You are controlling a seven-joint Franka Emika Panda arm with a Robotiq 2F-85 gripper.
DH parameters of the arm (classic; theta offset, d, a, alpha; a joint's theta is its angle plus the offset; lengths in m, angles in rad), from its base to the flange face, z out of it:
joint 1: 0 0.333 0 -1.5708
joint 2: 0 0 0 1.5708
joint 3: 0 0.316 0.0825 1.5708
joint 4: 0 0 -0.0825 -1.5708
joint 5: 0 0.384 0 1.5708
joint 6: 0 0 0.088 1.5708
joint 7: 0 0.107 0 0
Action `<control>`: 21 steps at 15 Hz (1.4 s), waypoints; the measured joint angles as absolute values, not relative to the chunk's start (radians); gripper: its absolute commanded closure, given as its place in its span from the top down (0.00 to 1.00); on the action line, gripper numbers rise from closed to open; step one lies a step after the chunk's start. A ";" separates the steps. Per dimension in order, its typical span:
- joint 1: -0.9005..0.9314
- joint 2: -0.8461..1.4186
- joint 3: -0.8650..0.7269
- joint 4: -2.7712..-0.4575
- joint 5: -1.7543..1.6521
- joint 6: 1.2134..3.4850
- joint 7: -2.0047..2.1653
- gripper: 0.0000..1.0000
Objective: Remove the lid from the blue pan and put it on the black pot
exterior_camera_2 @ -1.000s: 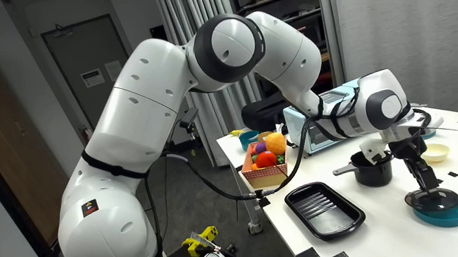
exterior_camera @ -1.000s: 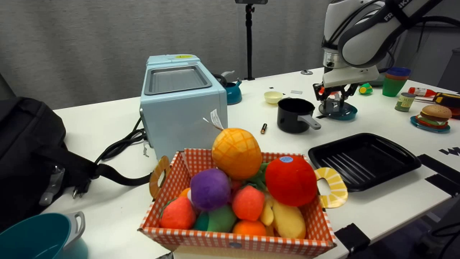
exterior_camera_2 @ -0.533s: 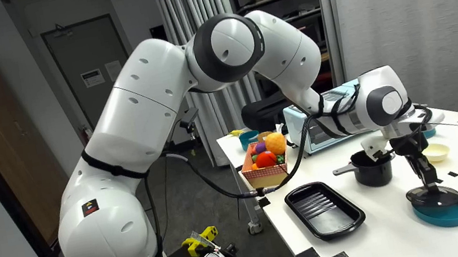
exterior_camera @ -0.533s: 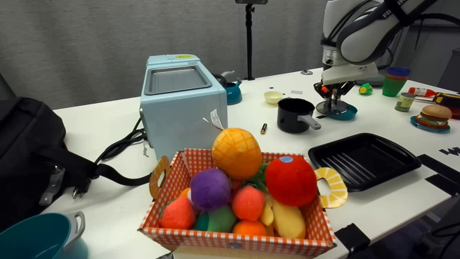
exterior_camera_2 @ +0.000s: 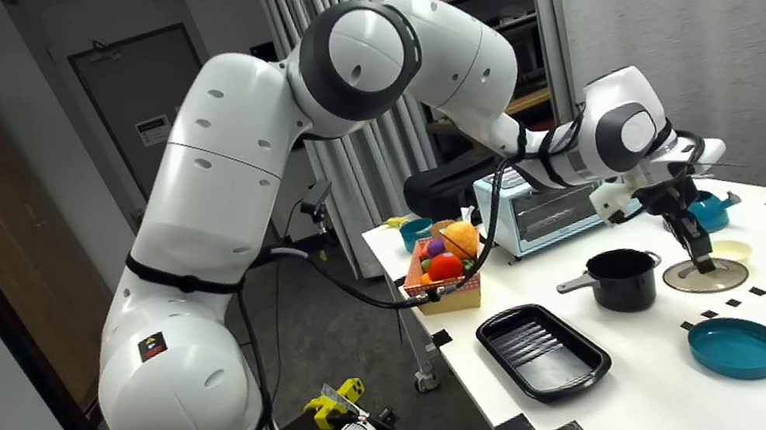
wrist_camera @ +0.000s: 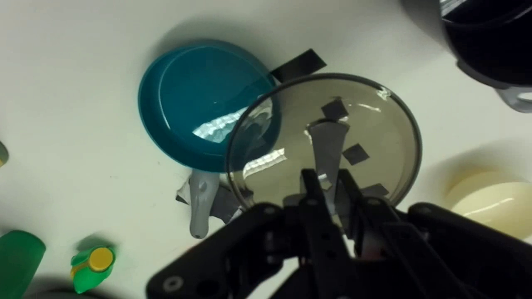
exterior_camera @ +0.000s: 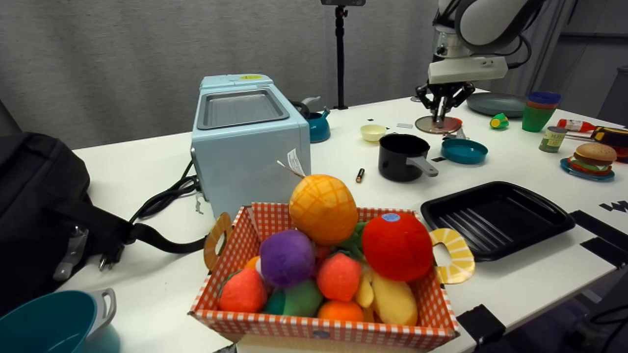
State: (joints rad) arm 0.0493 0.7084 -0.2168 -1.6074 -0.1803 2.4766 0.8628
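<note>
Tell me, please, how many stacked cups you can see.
3, nested together behind the can in an exterior view: blue cup on top, orange-brown cup below it, green cup lowest. More may be hidden inside.

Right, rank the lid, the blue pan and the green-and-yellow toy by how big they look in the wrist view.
Largest first:
1. lid
2. blue pan
3. green-and-yellow toy
The gripper holds the lid nearer the camera, so which of the top two is truly wider is unsure.
</note>
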 measured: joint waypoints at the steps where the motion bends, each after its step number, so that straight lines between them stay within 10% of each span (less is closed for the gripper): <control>1: 0.051 0.692 -0.206 -1.607 -0.174 2.480 0.861 0.04; 20: 0.058 0.702 -0.071 -1.607 0.052 2.496 0.771 0.04; 21: 0.058 0.703 -0.072 -1.604 0.052 2.495 0.766 0.39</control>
